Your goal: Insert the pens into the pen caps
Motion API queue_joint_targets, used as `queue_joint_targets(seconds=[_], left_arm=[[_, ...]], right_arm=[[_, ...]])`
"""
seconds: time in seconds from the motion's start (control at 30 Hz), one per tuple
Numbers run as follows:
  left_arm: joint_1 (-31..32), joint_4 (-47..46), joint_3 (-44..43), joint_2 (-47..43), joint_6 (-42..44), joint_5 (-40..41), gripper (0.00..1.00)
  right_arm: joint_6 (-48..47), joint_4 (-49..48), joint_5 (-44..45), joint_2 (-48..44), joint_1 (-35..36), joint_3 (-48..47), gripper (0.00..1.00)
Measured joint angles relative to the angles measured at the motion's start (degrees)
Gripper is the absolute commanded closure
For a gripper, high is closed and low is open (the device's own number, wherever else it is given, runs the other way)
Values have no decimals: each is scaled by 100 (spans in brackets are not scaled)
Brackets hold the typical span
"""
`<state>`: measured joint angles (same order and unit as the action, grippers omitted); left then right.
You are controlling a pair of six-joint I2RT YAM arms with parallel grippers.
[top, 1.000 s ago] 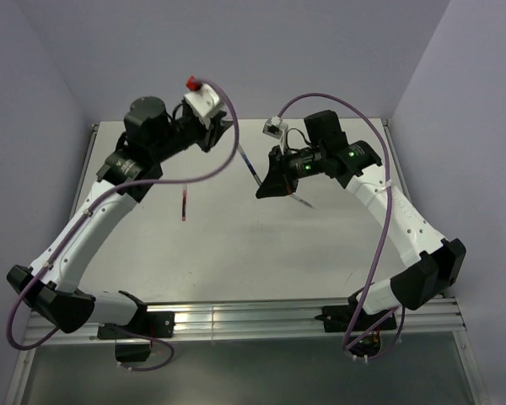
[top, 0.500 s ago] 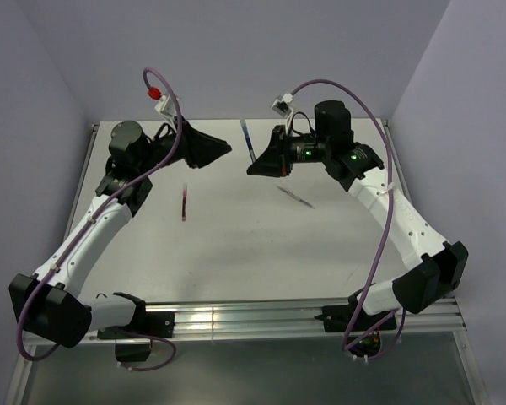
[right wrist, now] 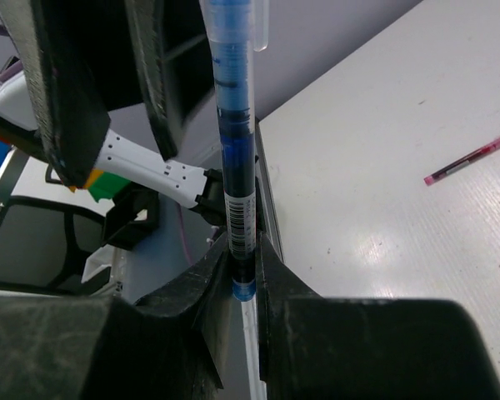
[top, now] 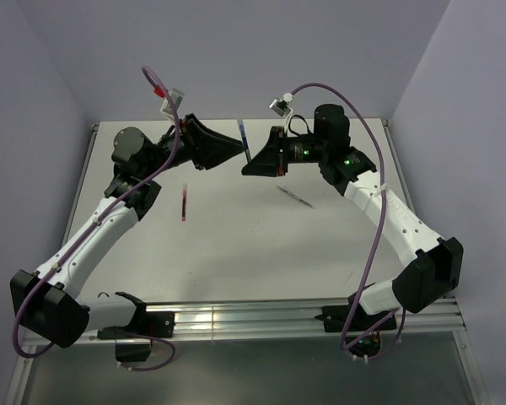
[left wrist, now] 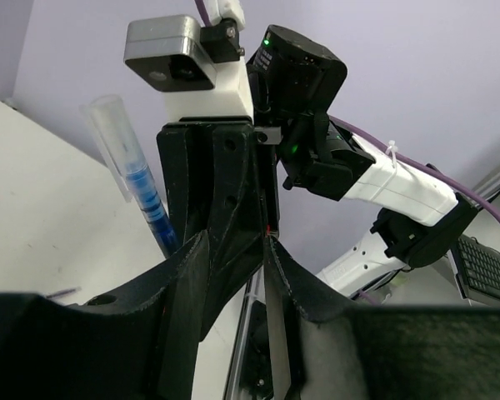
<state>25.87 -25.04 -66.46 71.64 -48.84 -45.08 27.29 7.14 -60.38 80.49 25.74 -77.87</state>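
Now the right gripper point(right wrist: 242, 260) pinches the blue pen point(right wrist: 233, 142), standing straight up; the left gripper point(left wrist: 237, 242), a little open and empty, sits just left of it.

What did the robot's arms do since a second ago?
The right gripper, holding the blue pen, carried it up toward the back. The left gripper swung right, closing in on the pen until it was almost touching. The red pen and the pale pen stayed lying where they were.
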Motion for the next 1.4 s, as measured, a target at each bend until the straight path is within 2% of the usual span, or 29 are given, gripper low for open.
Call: queue_joint_targets(seconds=[0.2, 0.33, 0.8, 1.0, 1.2, 1.4], left_arm=[[101, 271, -26, 79, 146, 170, 62], [101, 531, -120, 101, 273, 295, 58], [101, 1207, -149, 105, 669, 673, 59], [101, 1156, -149, 109, 658, 675, 59], [101, 920, -149, 109, 570, 614, 66], [96, 852, -149, 129, 551, 590, 86]], right_arm=[[17, -157, -50, -11, 33, 24, 100], [17, -164, -13, -37, 37, 120, 100], [-35, -153, 90, -87, 76, 216, 100], [-74, -153, 92, -90, 125, 219, 100], [-118, -146, 87, -94, 192, 247, 100], [-142, -146, 90, -111, 258, 247, 100]])
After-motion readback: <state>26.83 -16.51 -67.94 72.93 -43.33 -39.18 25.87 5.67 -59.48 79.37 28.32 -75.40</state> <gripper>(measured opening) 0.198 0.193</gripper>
